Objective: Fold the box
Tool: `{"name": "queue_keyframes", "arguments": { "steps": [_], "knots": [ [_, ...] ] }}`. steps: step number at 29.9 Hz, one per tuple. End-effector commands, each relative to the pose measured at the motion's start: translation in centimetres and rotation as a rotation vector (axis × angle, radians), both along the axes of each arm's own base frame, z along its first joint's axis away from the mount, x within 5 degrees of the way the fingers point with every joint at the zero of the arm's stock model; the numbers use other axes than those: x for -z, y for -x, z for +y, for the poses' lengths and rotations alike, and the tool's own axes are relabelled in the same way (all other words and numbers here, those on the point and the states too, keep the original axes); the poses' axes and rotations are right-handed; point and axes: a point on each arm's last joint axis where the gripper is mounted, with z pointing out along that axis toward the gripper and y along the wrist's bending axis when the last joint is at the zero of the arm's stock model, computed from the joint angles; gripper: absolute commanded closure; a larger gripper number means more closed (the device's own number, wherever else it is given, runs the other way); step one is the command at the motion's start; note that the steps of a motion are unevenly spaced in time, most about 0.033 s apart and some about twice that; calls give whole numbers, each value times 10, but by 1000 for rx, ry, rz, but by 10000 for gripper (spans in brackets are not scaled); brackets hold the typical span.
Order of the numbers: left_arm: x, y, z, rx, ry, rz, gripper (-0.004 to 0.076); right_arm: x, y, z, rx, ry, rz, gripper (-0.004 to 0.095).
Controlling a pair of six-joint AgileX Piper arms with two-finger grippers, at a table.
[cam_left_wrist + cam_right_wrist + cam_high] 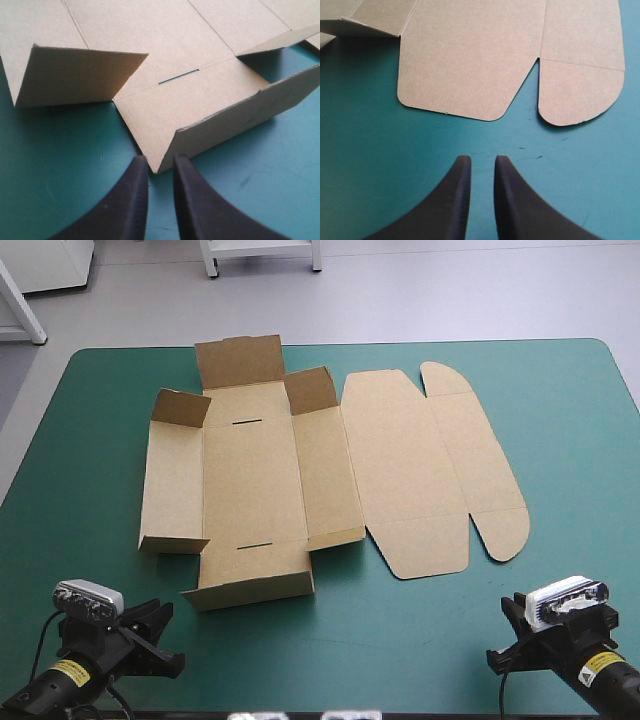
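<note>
Counts one brown box (250, 480) spread across the middle of the table (400, 640), left-side walls partly raised, lid flat toward the right edge. Leaves bare teal-green cover along the near, left and right edges. Counts two end effectors by the near corners, left end effector (160, 162) near the box's near flap, right end effector (479, 162) over bare cover; both almost clenched, grasping nothing.

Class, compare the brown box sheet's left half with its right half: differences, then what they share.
The left half has several flaps raised; the right half lies flat. The left half has square corners and two slots; the right half has rounded corners and no slots. Both are brown board, one joined sheet on the teal-green cover.
</note>
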Motion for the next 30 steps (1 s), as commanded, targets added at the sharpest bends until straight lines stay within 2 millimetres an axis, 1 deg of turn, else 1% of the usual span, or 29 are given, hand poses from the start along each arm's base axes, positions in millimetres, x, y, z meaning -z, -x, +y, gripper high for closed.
{"name": "queue_keyframes", "arguments": {
  "steps": [1,15,18,20,22,26,28,30],
  "knots": [
    [-11,-4,-2,-7,45,-58,590,-15,-4,1,3,-23,-77,746],
    [-11,-4,-2,-8,48,-57,590,-15,-4,1,3,-23,-75,746],
    [-15,-4,-2,-14,59,-65,585,-16,-4,1,3,-19,-76,732],
    [-21,-6,-2,-20,61,-70,552,-17,-4,1,3,-20,-78,694],
    [-27,-9,-2,-24,58,-65,500,-20,-4,1,3,-21,-83,646],
    [-44,-23,-4,-29,41,-51,393,-30,-7,2,3,-22,-84,578],
    [-53,-32,-5,-31,29,-48,364,-35,-11,3,2,-19,-76,562],
    [-63,-42,-5,-45,20,-41,360,-40,-17,5,3,-10,-63,543]
  ]
}}
